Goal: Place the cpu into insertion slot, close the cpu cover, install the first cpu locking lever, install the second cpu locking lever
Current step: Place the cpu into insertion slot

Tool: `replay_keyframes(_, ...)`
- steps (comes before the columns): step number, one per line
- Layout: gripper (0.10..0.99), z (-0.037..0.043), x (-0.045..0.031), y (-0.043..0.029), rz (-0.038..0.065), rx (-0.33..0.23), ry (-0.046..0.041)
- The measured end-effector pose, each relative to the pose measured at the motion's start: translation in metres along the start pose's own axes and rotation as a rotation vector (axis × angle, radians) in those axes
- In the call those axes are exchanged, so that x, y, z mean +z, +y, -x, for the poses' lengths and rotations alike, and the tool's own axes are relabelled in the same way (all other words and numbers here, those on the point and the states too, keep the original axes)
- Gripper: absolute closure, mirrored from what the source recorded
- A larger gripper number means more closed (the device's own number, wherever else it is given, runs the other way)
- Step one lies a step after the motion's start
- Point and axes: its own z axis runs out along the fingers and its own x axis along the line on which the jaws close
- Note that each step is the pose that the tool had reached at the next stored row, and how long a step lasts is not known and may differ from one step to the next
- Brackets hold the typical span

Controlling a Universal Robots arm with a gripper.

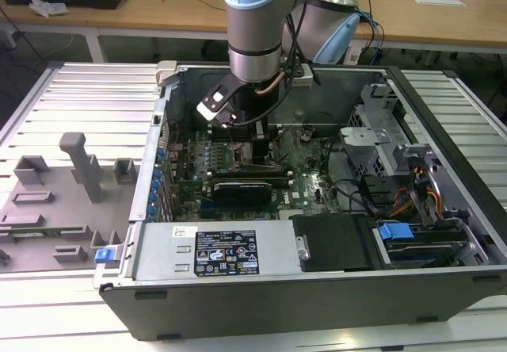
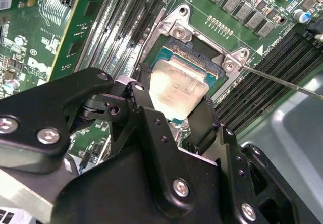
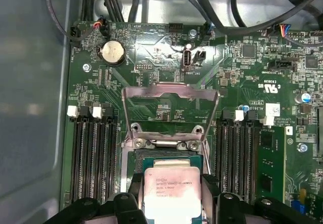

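You have one tool (image 2: 174, 103), its two fingers (image 2: 146, 118) pinching one cpu (image 3: 170, 189) by opposite edges. The cpu sits over the one socket (image 2: 198, 57) and covers much of it. I cannot tell whether it touches the socket bed. The fingers hide both gripped edges, and in the first wrist view the cpu's near edge is cut off.

Just beyond the socket, one cpu cover (image 3: 170, 86) stands swung open, hinged at two screws (image 3: 139, 143). The board shows through its open centre. One thin metal rod (image 2: 282, 80) runs off from a socket corner, and its far end is cut off. Two banks of memory slots (image 3: 93, 153) flank the socket.

In the exterior view, the arm (image 1: 253, 27) blocks the socket inside the one open computer case (image 1: 238, 304) on the counter (image 1: 79, 90).
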Motion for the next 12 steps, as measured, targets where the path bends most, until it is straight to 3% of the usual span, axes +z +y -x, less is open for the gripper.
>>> replay_keyframes(7, 0.545, -0.0011, 0.0085, -0.0017, 0.000, 0.048, -0.0041)
replay_keyframes(12, 0.545, -0.0019, 0.0123, -0.0020, 0.000, 0.050, -0.0048)
